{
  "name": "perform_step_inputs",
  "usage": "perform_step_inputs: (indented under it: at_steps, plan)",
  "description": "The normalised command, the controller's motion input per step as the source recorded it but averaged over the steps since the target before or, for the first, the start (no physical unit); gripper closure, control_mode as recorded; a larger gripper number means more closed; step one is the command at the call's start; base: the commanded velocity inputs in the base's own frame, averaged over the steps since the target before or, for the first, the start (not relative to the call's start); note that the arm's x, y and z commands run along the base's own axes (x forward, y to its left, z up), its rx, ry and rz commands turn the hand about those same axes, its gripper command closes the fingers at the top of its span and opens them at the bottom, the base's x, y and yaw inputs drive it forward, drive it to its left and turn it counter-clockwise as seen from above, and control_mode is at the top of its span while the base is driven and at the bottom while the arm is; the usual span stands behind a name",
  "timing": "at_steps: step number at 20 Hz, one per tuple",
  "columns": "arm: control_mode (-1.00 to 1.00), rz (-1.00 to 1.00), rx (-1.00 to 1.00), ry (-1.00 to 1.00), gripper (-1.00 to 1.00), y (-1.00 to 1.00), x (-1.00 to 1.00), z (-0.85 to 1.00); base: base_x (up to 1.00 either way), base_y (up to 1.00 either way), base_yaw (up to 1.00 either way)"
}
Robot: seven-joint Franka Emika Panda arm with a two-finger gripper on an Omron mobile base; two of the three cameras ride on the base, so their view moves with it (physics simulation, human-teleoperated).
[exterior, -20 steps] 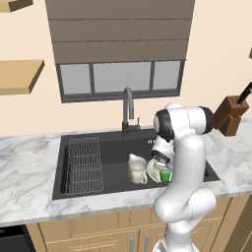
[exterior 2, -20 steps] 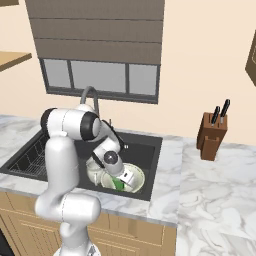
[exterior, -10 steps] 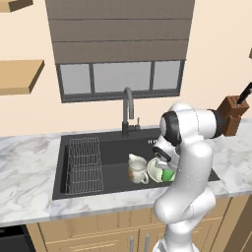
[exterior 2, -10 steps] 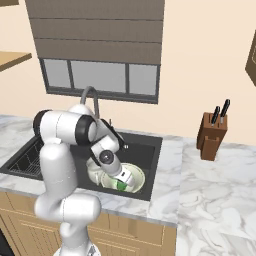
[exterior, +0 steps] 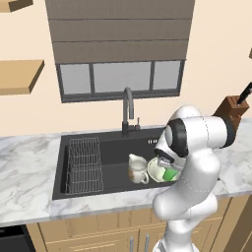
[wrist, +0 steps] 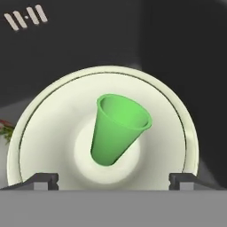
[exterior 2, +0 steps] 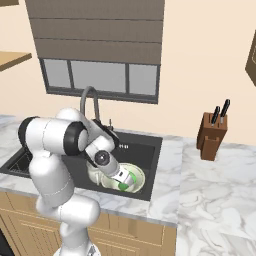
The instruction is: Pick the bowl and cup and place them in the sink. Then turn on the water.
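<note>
cup and bowl both in the sink; faucet not yet touched.

from my station i see the jaws spread wide and holding nothing, poised above the cup, which lies tipped on its side in the middle of the bowl. i judge this a release position: the cup rests nested in the bowl, so both items occupy one spot at the near right of the sink. a cream jug stands just beside the bowl, and a wire rack takes the sink's left part. the faucet rises behind the basin, no water running. the white marble desk carries a knife block; a shaded window sits above.
</note>
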Motion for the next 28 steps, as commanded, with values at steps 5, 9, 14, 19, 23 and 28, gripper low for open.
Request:
perform_step_inputs:
  at_steps: [5,9,14,19,23,28]
  plan:
    - [-1.00,0.00,0.00,0.00,-1.00,0.00,0.04,0.53,0.00,0.00,0.00]
    - [-1.00,0.00,0.00,0.00,-1.00,0.00,0.04,0.55,0.00,0.00,0.00]
    - [-1.00,0.00,0.01,0.00,-1.00,0.00,0.11,0.68,0.00,0.00,0.00]
    - [-1.00,0.00,0.01,0.01,-1.00,0.00,0.28,0.74,0.00,0.00,0.00]
    - [-1.00,0.00,0.06,0.03,-1.00,0.00,0.45,0.77,0.00,0.00,0.00]
    - [-1.00,0.00,0.10,0.05,-1.00,-0.06,0.50,0.74,0.00,0.00,0.00]
